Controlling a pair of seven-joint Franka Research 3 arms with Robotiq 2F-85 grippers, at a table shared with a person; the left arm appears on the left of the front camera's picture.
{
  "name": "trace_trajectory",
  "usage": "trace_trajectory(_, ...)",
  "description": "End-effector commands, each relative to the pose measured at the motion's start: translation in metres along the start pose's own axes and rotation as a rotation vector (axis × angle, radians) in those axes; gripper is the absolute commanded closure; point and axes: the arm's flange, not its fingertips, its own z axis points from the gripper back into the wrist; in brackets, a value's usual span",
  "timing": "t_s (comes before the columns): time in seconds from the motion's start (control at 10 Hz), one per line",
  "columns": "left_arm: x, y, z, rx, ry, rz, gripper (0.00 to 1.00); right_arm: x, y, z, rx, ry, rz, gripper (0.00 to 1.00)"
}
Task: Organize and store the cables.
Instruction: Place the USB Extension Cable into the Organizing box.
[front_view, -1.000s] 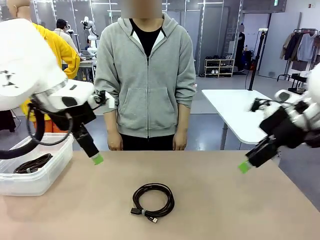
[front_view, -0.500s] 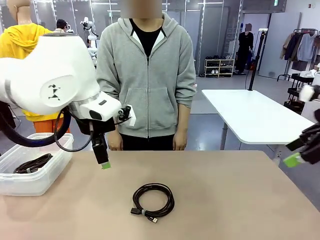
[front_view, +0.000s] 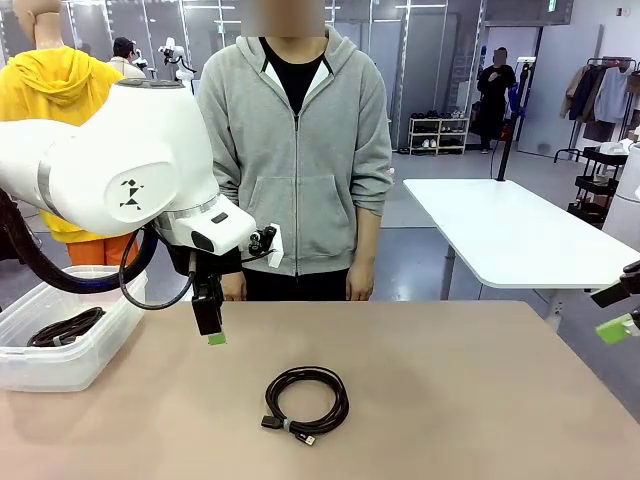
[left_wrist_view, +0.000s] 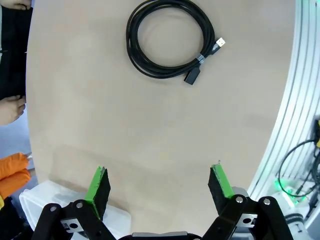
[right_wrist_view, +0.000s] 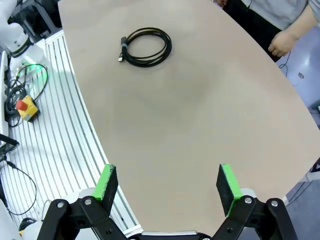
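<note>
Left gripper (front_view: 213, 335) hangs wide open, empty, above the surface (front_view: 450, 400), poised for the near coiled cable (front_view: 306, 401).

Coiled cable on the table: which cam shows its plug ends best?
Left wrist view. The coiled cable lies large and sharp from above, with both plug ends separately visible beside the tie. The front view shows the coil low and oblique, plugs bunched at its near edge. The right wrist view shows it small and far off, plugs barely distinguishable.
</note>
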Motion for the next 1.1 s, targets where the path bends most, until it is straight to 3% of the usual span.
trace_trajectory(0.0, -0.003, 0.0, 0.001, 0.004, -0.002, 0.006, 0.0, 0.006, 0.003, 0.0, -0.016, 0.011, -0.023, 0.0)
trace_trajectory(0.3, -0.001, 0.001, 0.0, 0.0, 0.0, 0.002, 0.0, 0.006, 0.003, 0.0, -0.016, 0.011, -0.023, 0.0)
trace_trajectory(0.4, 0.033, 0.0, -0.009, 0.012, -0.049, -0.124, 0.0, 0.006, 0.003, 0.0, -0.016, 0.011, -0.023, 0.0)
trace_trajectory(0.7, 0.103, -0.01, -0.047, -0.025, 0.045, -0.279, 0.0, 0.006, 0.003, 0.0, -0.016, 0.011, -0.023, 0.0)
trace_trajectory(0.8, 0.115, -0.013, -0.059, -0.01, 0.082, -0.342, 0.0, 0.006, 0.003, 0.0, -0.016, 0.011, -0.023, 0.0)
trace_trajectory(0.9, 0.119, -0.014, -0.065, -0.03, 0.047, -0.376, 0.0, 0.006, 0.003, 0.0, -0.016, 0.011, -0.023, 0.0)
trace_trajectory(1.0, 0.12, -0.014, -0.072, -0.062, 0.082, -0.362, 0.0, 0.006, 0.003, 0.0, -0.016, 0.011, -0.023, 0.0)
